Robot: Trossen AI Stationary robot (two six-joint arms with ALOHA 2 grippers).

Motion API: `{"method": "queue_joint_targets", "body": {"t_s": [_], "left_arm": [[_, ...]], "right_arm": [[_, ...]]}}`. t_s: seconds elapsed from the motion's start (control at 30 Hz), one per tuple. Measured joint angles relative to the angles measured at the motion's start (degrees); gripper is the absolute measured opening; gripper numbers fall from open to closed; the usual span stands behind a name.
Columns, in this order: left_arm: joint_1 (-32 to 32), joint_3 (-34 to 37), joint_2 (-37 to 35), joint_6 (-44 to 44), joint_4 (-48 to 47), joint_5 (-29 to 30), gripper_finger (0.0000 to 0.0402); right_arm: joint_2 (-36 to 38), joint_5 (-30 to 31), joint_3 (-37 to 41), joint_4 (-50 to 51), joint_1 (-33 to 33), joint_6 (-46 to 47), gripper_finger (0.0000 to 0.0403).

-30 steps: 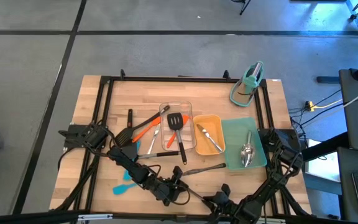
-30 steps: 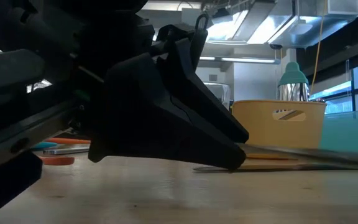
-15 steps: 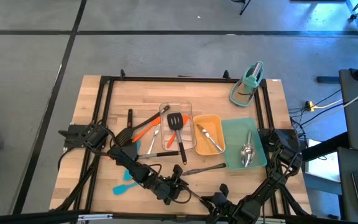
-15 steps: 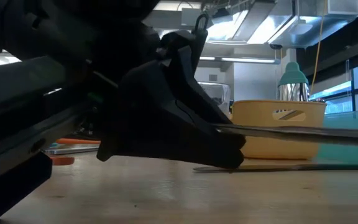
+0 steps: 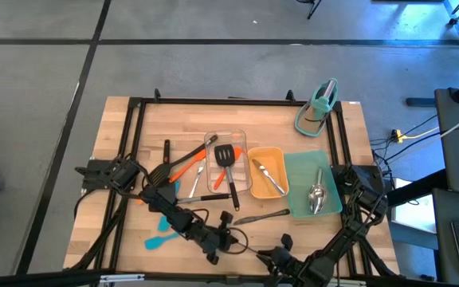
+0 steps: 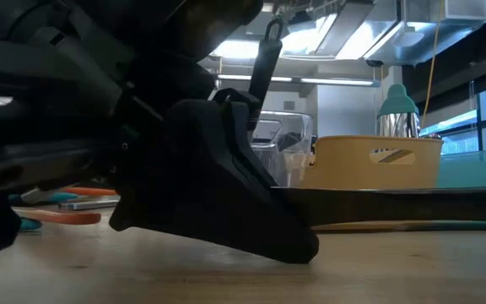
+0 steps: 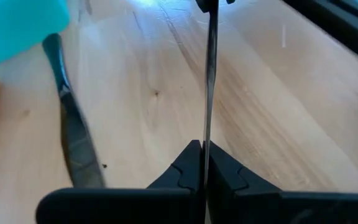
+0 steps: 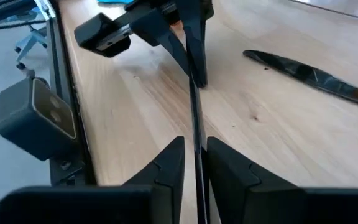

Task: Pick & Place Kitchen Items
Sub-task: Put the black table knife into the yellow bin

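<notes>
In the left wrist view, the left gripper [image 7: 202, 168] sits at the bottom centre, its two dark fingers clenched on a thin, dark, flat utensil [image 7: 209, 93] seen edge-on. The strip runs straight up the frame to the right gripper [image 7: 211, 4], which is cut off at the top edge. At the left a long dull-steel utensil [image 7: 73, 140] lies on the pale wooden table [image 7: 278, 124], and a corner of a teal tray [image 7: 17, 25] fills the upper left.

The right wrist view shows the same strip from the other end. It passes between the right gripper's fingers at the bottom, which look closed on it, and reaches the left gripper at upper centre.

In the low view the left arm's dark bulk covers the left half. A dark band crosses to the right edge above the table, so the utensil is held in the air. A yellow plastic bin [image 6: 378, 160] stands behind it.

From above, both grippers meet at the lower centre of the frame, well below a clear tray [image 5: 225, 163] holding other utensils.

The risk is that both claws hold one thin strip. If either arm moves before the other lets go, the utensil could twist or be wrenched free. With one claw alone on such a narrow edge, it could pivot and drop.

Which kind of utensil it is cannot be told — its head is hidden in every view.
</notes>
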State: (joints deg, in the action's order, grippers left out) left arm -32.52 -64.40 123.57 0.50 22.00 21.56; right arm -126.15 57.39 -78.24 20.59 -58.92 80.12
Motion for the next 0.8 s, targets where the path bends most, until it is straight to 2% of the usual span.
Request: {"method": "queue_joint_targets", "body": {"t_s": [0.23, 0.5, 0.63, 0.8], "left_arm": [[-0.7, 0.0, -0.2, -2.0, -0.4, -1.1, 0.0002], [-1.0, -0.1, -0.3, -3.6, -1.3, -0.7, 0.0002], [-1.7, 0.0, -0.3, -3.6, -1.3, -0.5, 0.0002], [-2.7, 0.0, -1.0, -3.4, -2.2, -0.4, 0.0002]], "right_arm": [[0.0, -1.1, -5.3, 6.0, 0.0, -7.3, 0.0085], [0.0, -1.3, -12.2, 9.2, 1.9, -16.3, 0.0165], [0.0, -4.9, -13.6, 9.4, 3.1, -18.1, 0.0192], [0.0, -10.0, -13.8, 10.4, 4.9, -17.3, 0.0200]]}}
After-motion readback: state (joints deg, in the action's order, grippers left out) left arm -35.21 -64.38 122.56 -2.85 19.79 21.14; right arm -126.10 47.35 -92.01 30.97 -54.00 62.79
